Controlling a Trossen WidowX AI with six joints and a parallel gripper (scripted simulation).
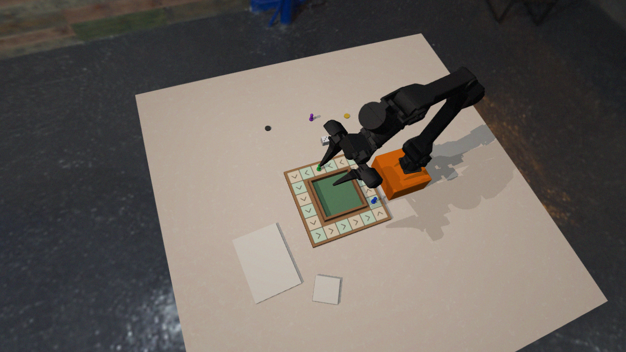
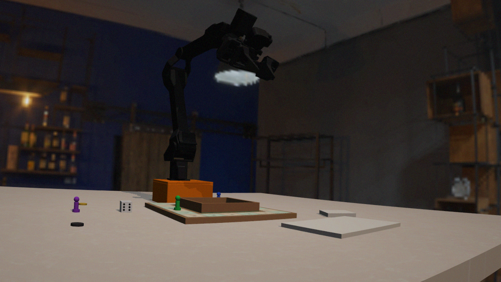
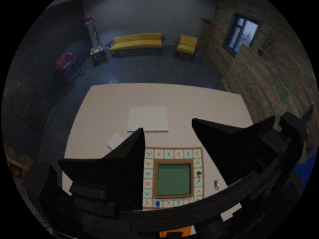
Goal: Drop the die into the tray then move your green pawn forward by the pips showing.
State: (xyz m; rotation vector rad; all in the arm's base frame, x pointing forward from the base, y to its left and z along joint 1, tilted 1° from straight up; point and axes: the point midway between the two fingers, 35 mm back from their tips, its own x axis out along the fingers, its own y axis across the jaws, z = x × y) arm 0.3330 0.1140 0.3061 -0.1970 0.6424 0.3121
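Slabs come first from the exterior view: a large pale slab [image 2: 340, 226] and a small pale slab [image 2: 337, 212] lie flat on the table [image 2: 210, 252], nearest the camera, apart from each other. A black disc [image 2: 76, 224] lies on the left. Behind these sits the game board [image 2: 224, 216], its track of arrow squares running around a brown-walled tray [image 2: 218, 204] with a green floor. The green pawn [image 2: 177, 203] stands upright on the board's track, just beside the tray's wall. The die [image 2: 125, 206] rests on the table off the board, near the green pawn's side, with a six-pip face toward the exterior camera. A purple pawn [image 2: 76, 204] stands further left, with a yellow disc [image 1: 346, 116] near it. A blue pawn [image 1: 373, 200] stands on the track at the side near the orange base [image 2: 182, 189]. High above the board hangs the gripper [image 1: 334, 171], its fingers spread fairly wide, holding nothing, touching nothing.
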